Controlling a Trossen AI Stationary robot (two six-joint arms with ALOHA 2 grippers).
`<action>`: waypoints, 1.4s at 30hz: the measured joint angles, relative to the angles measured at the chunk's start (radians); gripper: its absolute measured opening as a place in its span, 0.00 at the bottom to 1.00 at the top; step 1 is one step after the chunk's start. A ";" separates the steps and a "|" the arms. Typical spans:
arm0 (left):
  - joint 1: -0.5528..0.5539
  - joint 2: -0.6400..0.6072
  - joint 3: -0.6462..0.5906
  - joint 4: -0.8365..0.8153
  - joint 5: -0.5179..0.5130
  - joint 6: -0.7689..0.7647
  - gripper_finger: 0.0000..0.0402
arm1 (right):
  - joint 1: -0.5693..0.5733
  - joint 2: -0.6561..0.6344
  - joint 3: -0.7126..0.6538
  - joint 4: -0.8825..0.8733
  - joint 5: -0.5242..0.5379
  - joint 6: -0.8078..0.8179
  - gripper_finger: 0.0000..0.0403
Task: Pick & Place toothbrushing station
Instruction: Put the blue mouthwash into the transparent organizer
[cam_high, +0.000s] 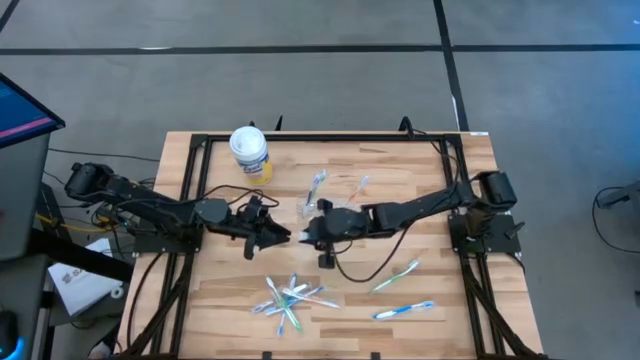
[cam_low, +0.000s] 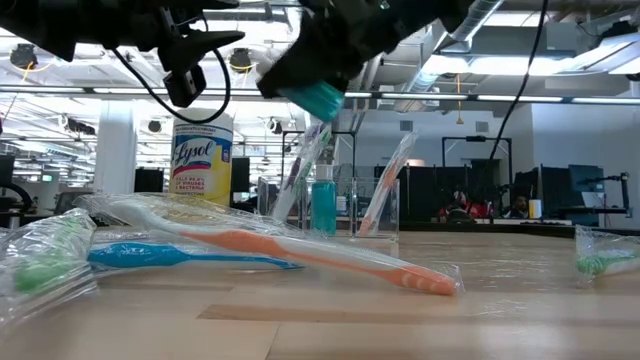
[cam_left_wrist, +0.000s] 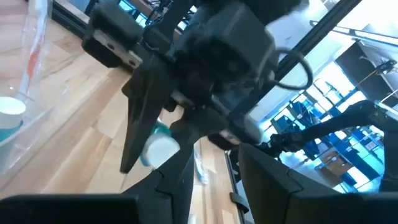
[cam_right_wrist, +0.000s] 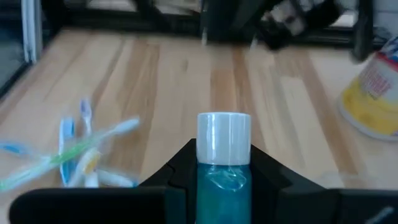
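Note:
My right gripper (cam_high: 304, 235) is at the table's middle, shut on a teal toothpaste tube with a white cap (cam_right_wrist: 224, 140); the tube also shows in the low view (cam_low: 322, 97), well above the table. My left gripper (cam_high: 283, 237) faces it from the left, open and empty, its fingers (cam_left_wrist: 186, 183) short of the cap (cam_left_wrist: 158, 149). Behind them the clear cup (cam_high: 340, 193) stands on the table holding a teal tube (cam_low: 322, 205) and wrapped toothbrushes (cam_low: 385, 185). Several toothbrushes (cam_high: 293, 295) lie near the front edge. My right gripper pinches the tube's teal body (cam_right_wrist: 224, 183) between its two fingers, just behind the white cap, which sticks out past the fingertips. The fingers lie along the tube and come from the table's right, slanting down. The tube is lifted clear of the table.
A white tub with a yellow label (cam_high: 250, 152) stands near the back of the table, left of the middle. Two more toothbrushes (cam_high: 396, 276) (cam_high: 404, 311) lie front right. Wrapped orange (cam_low: 300, 250), blue (cam_low: 170, 255) and green (cam_low: 50, 255) brushes lie close to the low camera.

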 joint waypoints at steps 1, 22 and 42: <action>0.000 0.000 0.000 0.003 -0.001 0.004 0.30 | -0.005 -0.007 -0.023 0.029 0.000 0.007 0.20; 0.000 0.001 0.000 0.028 -0.068 0.081 0.30 | -0.091 -0.047 -0.369 0.646 0.239 0.094 0.20; 0.000 0.001 0.000 0.047 -0.139 0.142 0.30 | -0.183 -0.037 -0.440 0.784 0.364 0.191 0.20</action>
